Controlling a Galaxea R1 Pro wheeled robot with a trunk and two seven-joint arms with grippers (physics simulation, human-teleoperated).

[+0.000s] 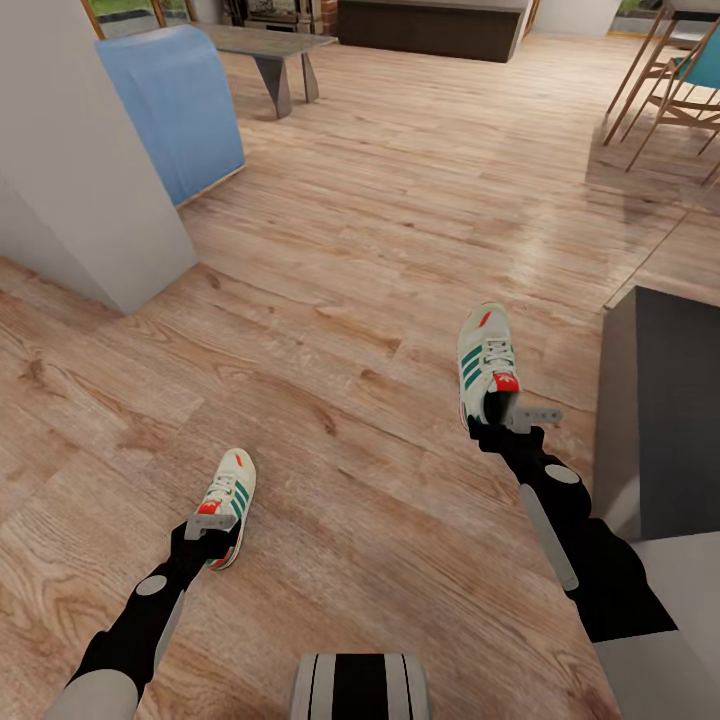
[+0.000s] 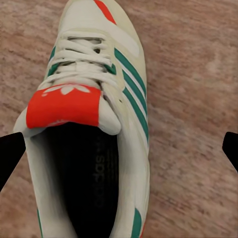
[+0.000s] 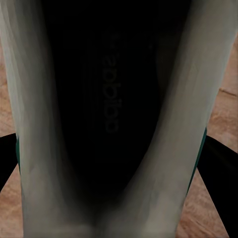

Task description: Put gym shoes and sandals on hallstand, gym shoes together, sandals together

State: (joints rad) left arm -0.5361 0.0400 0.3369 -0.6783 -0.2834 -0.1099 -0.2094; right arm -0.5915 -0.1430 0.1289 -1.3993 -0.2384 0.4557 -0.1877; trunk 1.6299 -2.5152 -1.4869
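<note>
Right shoe is held in the right gripper, left shoe lies on the floor [image 1: 330, 260] under the left gripper [image 1: 208, 531], jaws spread wide astride its heel; next, I judge, lower and clamp.

blue armchair [image 1: 180, 105], grey bench [image 1: 265, 50], wooden chairs [image 1: 670, 75]
</note>
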